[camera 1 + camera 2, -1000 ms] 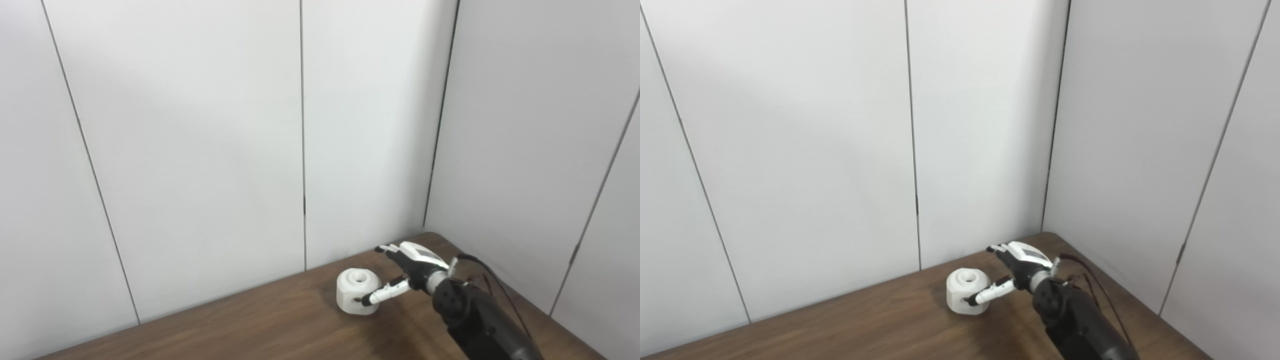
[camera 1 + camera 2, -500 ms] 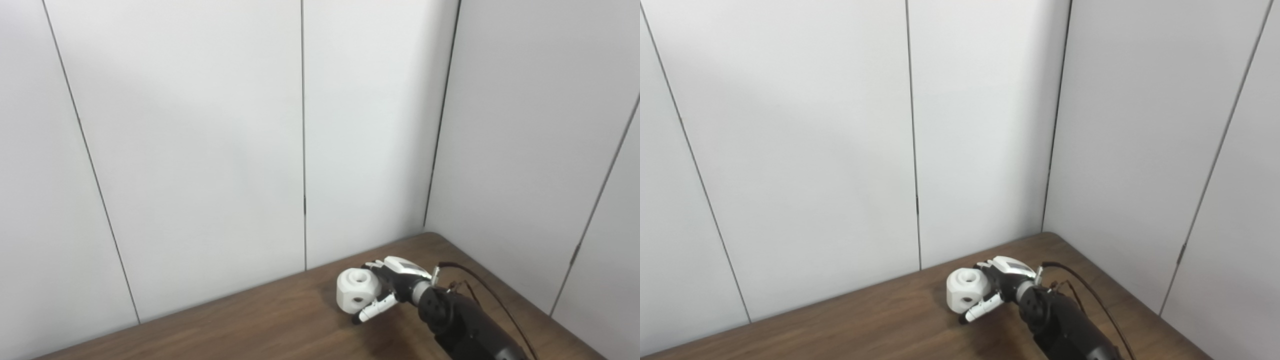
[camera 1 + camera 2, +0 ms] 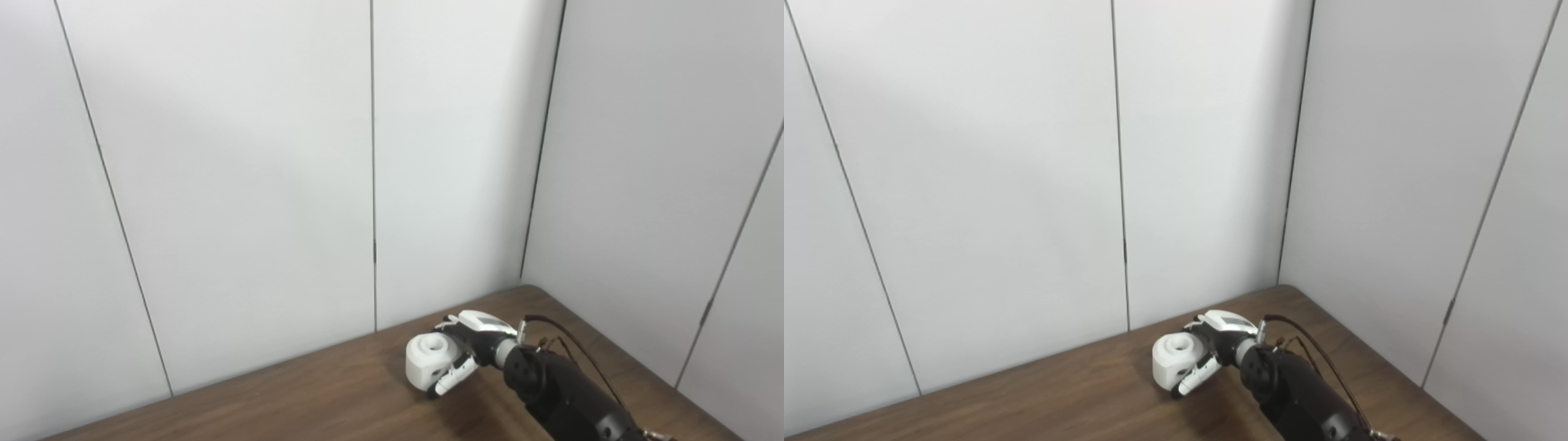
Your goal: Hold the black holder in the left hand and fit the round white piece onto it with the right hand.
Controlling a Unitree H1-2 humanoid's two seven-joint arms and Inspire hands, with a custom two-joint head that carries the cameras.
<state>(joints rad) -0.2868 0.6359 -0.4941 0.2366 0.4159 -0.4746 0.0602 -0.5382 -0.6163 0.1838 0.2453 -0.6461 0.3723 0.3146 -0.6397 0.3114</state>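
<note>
The round white piece (image 3: 427,361) has a hole in its top and another in its side. It sits on the brown wooden table (image 3: 318,404) near the far right corner. My right hand (image 3: 470,349) is closed around its right side, fingers behind it and thumb across its front. The piece also shows in the right eye view (image 3: 1175,359) with the right hand (image 3: 1214,343) on it. The black holder and my left hand are out of view.
White wall panels stand close behind the table and along its right side, meeting in a corner near the piece. The table's right edge (image 3: 618,349) runs just past my right forearm (image 3: 563,398).
My right hand moved left from beside the piece and closed around it. The piece has shifted slightly to the left and turned a little.
</note>
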